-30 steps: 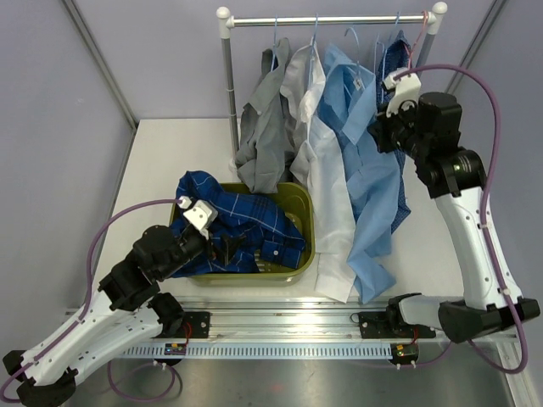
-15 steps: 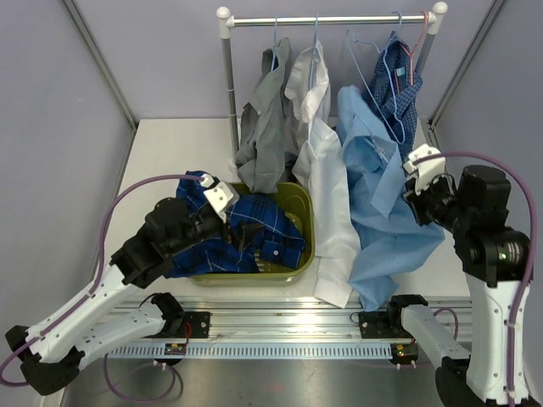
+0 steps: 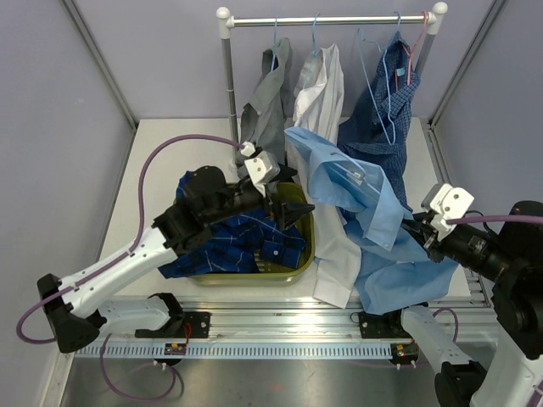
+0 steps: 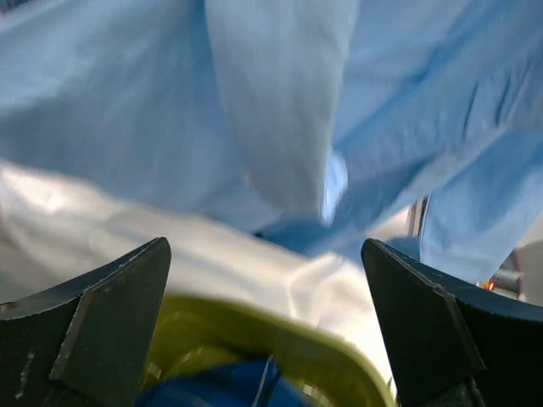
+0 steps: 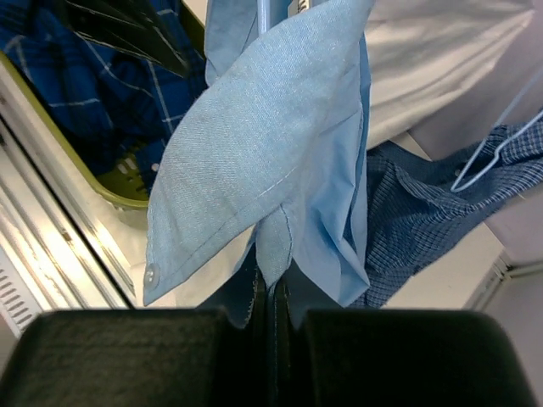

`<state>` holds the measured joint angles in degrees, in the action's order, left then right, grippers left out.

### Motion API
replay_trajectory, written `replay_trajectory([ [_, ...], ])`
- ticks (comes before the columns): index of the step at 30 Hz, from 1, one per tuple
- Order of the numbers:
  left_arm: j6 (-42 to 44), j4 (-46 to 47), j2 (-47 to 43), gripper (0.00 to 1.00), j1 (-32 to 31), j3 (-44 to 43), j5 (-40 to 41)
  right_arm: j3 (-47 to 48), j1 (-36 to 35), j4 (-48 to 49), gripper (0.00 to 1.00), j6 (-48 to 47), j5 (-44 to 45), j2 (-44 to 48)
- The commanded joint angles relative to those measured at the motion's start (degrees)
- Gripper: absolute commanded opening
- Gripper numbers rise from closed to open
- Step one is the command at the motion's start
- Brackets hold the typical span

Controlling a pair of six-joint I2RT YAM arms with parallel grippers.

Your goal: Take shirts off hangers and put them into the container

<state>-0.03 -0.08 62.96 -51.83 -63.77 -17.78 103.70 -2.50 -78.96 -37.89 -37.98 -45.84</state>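
We note that the right gripper [image 3: 417,231], clamped shut on the light blue shirt [image 3: 348,191], has pulled it off the rail [image 3: 331,19] toward 5 o'clock. The left gripper [image 3: 293,209], spread wide and empty, has risen from the tub [image 3: 254,278] at 8 o'clock of the shirt. We judge loading comes next.

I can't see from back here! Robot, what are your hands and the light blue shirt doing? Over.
Right gripper shut on light blue shirt. Left gripper open over container. White shirt hangs beside container.
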Motion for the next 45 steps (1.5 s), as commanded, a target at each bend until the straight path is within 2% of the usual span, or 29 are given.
replay_trajectory([
  [1, -5.76, 12.9, 2.69, 0.99, -1.86, -4.61, 1.69, 3.08, 0.22, -1.11, 0.0, 3.43, -8.16, -3.28],
  [4, -8.49, 14.14, 5.15, 0.98, -3.01, -6.89, 5.47, 3.35, 0.13, 0.29, 0.0, 4.66, -9.04, -4.08],
  [7, -9.02, 13.61, 6.56, 0.92, -3.27, -7.95, 8.55, 1.34, 0.22, 1.69, 0.0, 5.28, -8.7, -3.9],
  [9, -7.8, 12.04, 6.04, 0.91, -3.45, -7.78, 9.95, -0.51, 0.13, 2.05, 0.0, 5.2, -7.82, -3.73],
  [12, -1.39, 7.57, 2.45, 0.93, -3.45, -6.02, 8.91, -2.45, 0.13, 2.32, 0.0, 3.71, -6.5, -3.37],
  [14, 5.55, 2.84, 0.16, 0.99, -3.45, -4.62, 9.51, -3.5, 0.04, 0.74, 0.0, 1.6, -7.72, -3.72],
  [19, 21.78, -8.17, -7.48, 0.99, -3.45, -3.73, 12.24, -4.03, 0.04, -8.64, 0.0, -10.43, -12.9, -7.14],
  [23, 31.57, -16.51, -7.77, 0.99, -3.27, -4.61, 11.02, -4.38, -0.05, -14.91, 0.0, -20.11, -14.41, -11.54],
  [28, 38.69, -19.17, -3.21, 0.99, -3.36, -6.81, 14.52, -6.32, -0.92, -14.91, 0.0, -24.24, -12.91, -14.1],
  [33, 42.66, -16.02, -0.74, 0.99, -2.48, -7.51, 16.11, -5.7, -4.78, -14.82, 0.0, -24.25, -14.05, -14.18],
  [37, 40.29, -11.36, 0.93, 0.95, 3.03, -8.47, 9.89, -5.7, -5.58, -14.91, 0.0, -24.16, -15.63, -14.45],
  [39, 38.19, -11.61, 2.42, 0.88, 5.5, -9.53, 2.95, -5.7, -5.85, -14.91, 0.0, -24.25, -16.16, -14.19],
  [41, 37.48, -12.49, 3.04, 0.75, 8.49, -10.5, -3.8, -5.53, -5.93, -14.91, 0.0, -24.51, -16.6, -13.66],
  [43, 37.03, -12.75, 3.31, 0.66, 9.82, -10.24, -6.38, -5.53, -6.02, -14.91, 0.0, -25.39, -16.95, -13.13],
  [45, 37.03, -12.93, 3.48, 0.63, 10.35, -9.45, -9.11, -5.7, -6.02, -14.91, 0.0, -26.0, -17.3, -12.6],
])
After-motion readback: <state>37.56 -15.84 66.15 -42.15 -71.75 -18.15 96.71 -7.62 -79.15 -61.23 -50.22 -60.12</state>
